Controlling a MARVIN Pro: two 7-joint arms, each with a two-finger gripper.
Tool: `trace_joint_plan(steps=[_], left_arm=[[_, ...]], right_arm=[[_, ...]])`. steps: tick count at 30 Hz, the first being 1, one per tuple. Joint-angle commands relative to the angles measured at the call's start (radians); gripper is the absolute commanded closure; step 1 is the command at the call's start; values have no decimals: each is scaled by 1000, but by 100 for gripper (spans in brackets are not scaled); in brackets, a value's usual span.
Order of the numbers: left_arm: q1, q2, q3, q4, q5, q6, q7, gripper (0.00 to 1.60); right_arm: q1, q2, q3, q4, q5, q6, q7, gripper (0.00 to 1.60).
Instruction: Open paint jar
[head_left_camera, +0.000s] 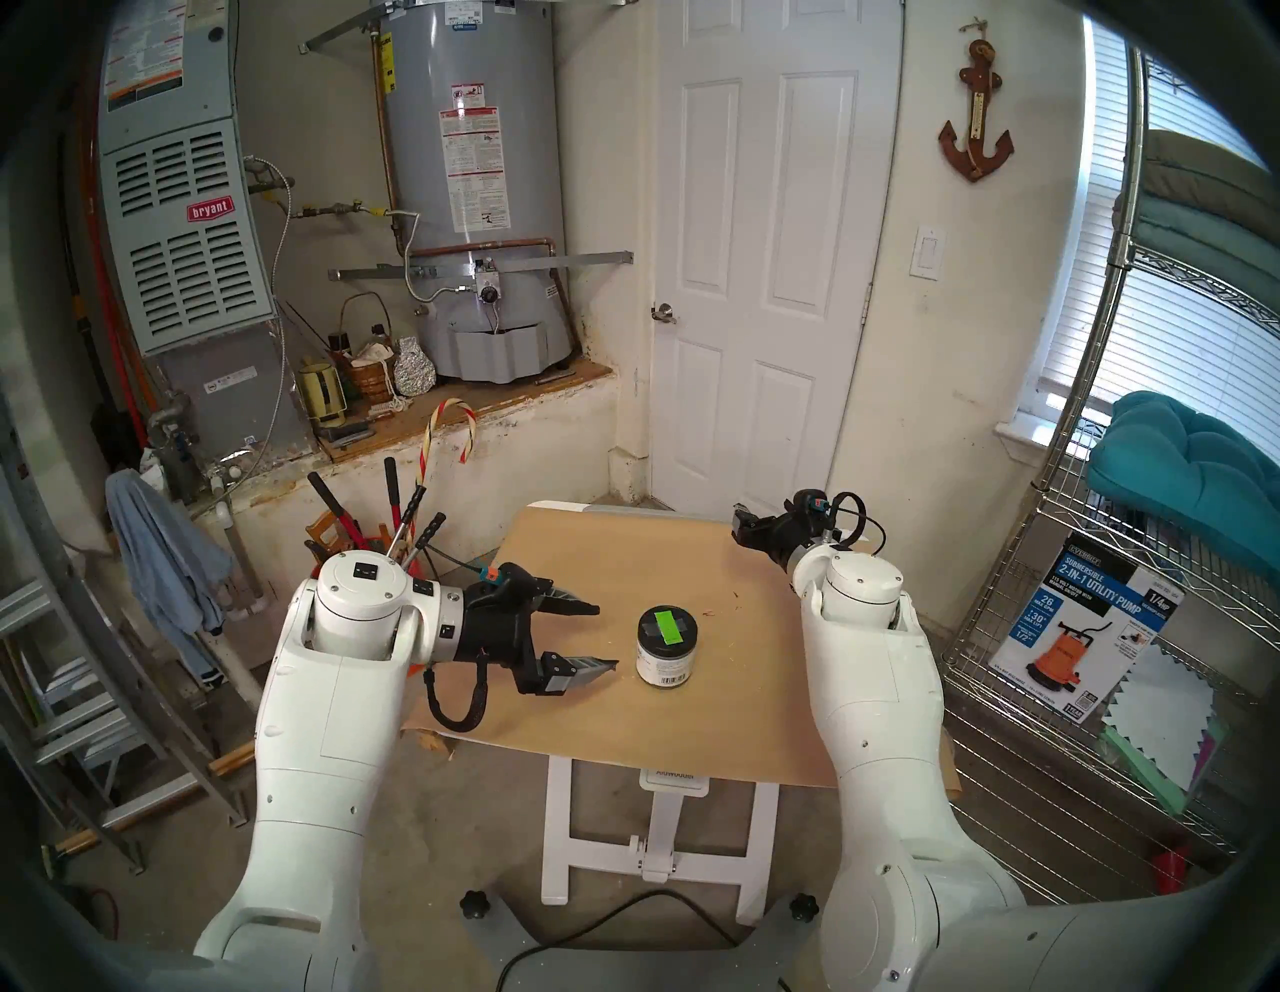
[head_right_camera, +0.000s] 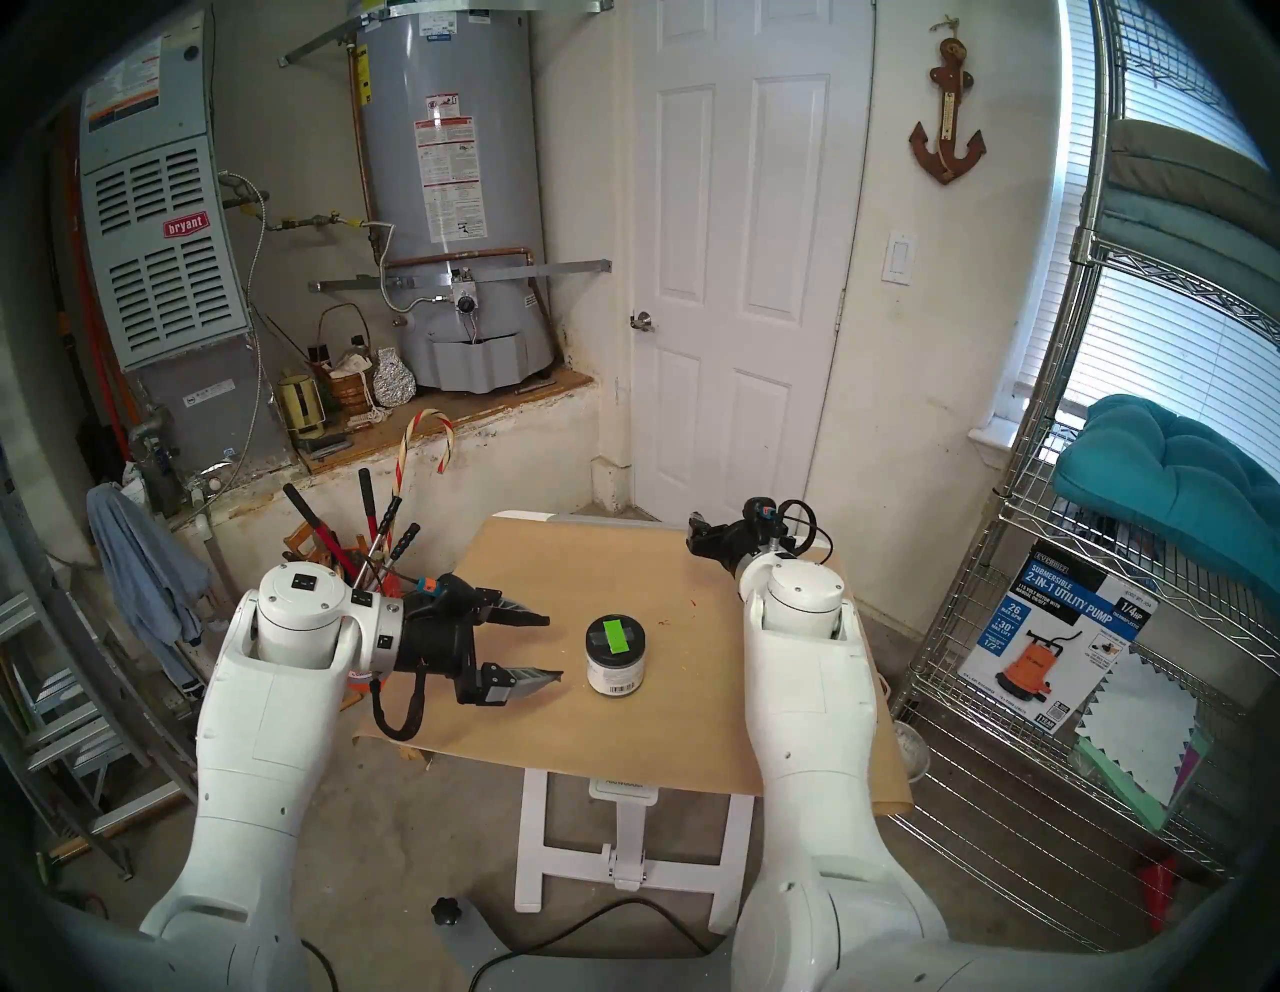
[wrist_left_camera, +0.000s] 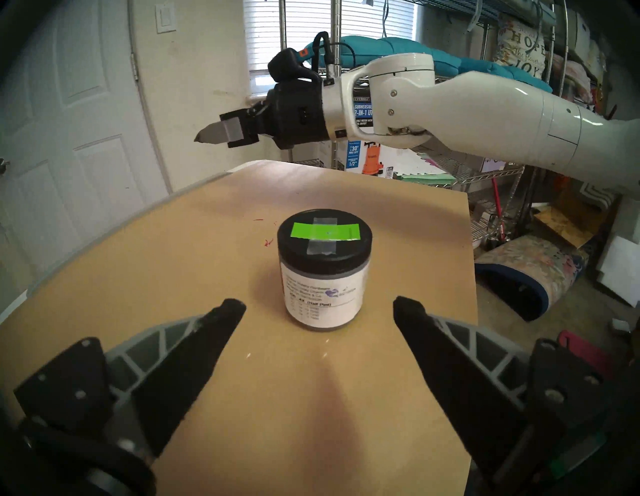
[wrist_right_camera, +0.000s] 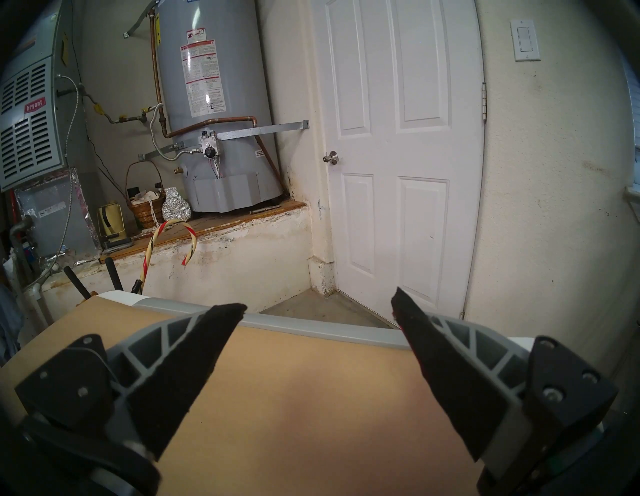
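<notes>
Here we see the black two-fingered left gripper (head_left_camera: 608, 637) spread wide, empty, just beside the small white-labelled paint jar (head_left_camera: 665, 646) with black green-striped lid (head_left_camera: 667, 625), mid-surface on the tan paper-covered table (head_left_camera: 748, 727). Right gripper (wrist_right_camera: 318, 311) also spread, empty, over the far edge; bare surface all round.

White folding table (head_left_camera: 616, 824) on concrete floor (head_left_camera: 415, 866), top covered by tan paper sheet (head_left_camera: 727, 706). Paint jar (head_left_camera: 666, 645) upright on paper near middle (black lid, green strip). Few red flecks (head_left_camera: 708, 612) just beyond jar.
</notes>
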Motion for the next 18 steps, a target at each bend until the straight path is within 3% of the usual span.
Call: trace_joint_plan(steps=[1,11,14,18], left_arm=[[-28,-19,23,15,-8,-15,1,0],[-76,-30,49,120,10,-44,31,0],[-94,-42,48,167,-11,-102,44,0],[-114,-50,58,193,-17,-111,38,0]], right_arm=[[18,0,-3,-21,0,-3,0,0],[18,0,-3,-21,0,-3,0,0],[18,0,-3,-21,0,-3,0,0],[18,0,-3,-21,0,-3,0,0]])
